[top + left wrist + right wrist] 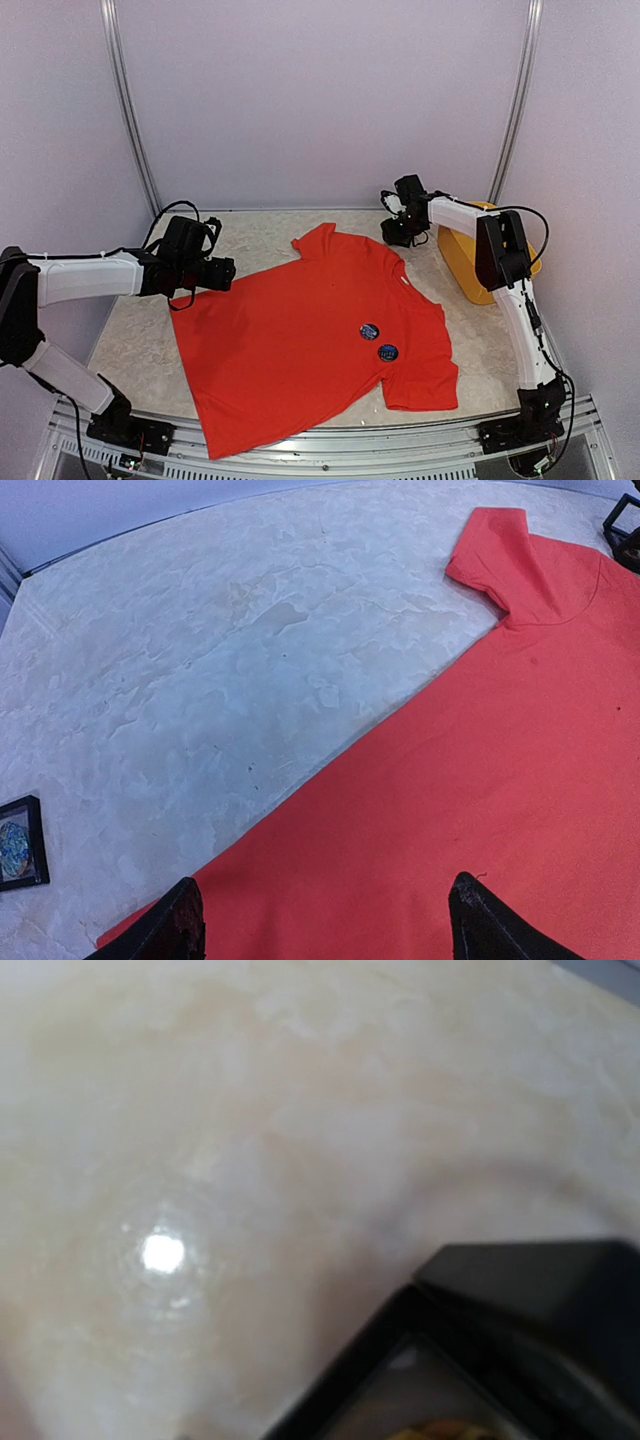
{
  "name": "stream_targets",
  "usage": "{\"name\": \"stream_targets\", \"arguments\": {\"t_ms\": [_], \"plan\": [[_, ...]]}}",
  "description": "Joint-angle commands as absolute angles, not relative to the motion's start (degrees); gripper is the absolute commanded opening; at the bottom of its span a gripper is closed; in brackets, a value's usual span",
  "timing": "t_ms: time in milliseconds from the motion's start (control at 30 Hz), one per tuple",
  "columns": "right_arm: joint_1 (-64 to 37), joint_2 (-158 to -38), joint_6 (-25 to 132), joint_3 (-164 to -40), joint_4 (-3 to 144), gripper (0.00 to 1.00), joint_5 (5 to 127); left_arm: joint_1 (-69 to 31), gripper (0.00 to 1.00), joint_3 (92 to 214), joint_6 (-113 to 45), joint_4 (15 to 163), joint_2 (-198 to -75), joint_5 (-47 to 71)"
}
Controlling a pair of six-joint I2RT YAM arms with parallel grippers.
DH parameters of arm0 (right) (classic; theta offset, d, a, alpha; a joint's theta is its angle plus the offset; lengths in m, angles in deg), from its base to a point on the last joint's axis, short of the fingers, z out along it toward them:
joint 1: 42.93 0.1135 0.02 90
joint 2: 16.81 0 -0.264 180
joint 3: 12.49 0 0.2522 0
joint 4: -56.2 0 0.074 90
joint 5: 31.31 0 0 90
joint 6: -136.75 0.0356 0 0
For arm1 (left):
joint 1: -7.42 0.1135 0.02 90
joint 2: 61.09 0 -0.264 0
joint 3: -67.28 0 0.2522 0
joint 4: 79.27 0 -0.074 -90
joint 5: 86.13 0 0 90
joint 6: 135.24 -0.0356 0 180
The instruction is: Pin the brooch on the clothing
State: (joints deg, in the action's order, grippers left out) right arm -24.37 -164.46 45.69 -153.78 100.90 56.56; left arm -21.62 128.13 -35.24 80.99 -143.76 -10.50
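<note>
The clothing, a red-orange T-shirt (pixel 300 350), lies flat across the middle of the table. Two small round dark brooches (pixel 369 330) (pixel 388 352) sit on its right chest area. My left gripper (pixel 222 272) hovers over the shirt's left edge. In the left wrist view it (pixel 330 925) is open, with both black fingertips (pixel 185 925) above bare red fabric (pixel 480 780) and nothing between them. My right gripper (pixel 405 232) is at the far right, past the collar. Its own view is blurred and shows no fingers, only a black box frame (pixel 500 1360) very close by.
A yellow plastic basket (pixel 462 262) stands at the far right beside the right arm. A small black box holding a round blue piece (pixel 20 845) lies on the marbled tabletop (pixel 200 660) left of the shirt. Another black frame (pixel 625 525) shows by the shirt's collar.
</note>
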Motion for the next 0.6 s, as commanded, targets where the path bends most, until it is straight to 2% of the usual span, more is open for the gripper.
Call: {"name": "stream_targets", "arguments": {"t_ms": [0,267,400,567], "plan": [[-24.96,-163.28,44.87,-151.09,104.62,0.61,57.58,-21.93,0.79,129.53,-36.06,80.33,-144.04,-9.97],[-25.00,-159.40,43.37,-151.90,102.56,0.67,54.12,-21.94,0.79,129.38,-35.75,80.58,-144.57,-9.06],[-25.39,-160.86,42.85,-153.35,101.69,0.71,52.07,-21.94,0.79,129.00,-35.56,80.49,-144.76,-8.72],[-26.25,-164.40,43.64,-154.85,103.29,0.70,51.61,-21.94,0.78,128.31,-35.83,80.47,-144.57,-9.05]]}}
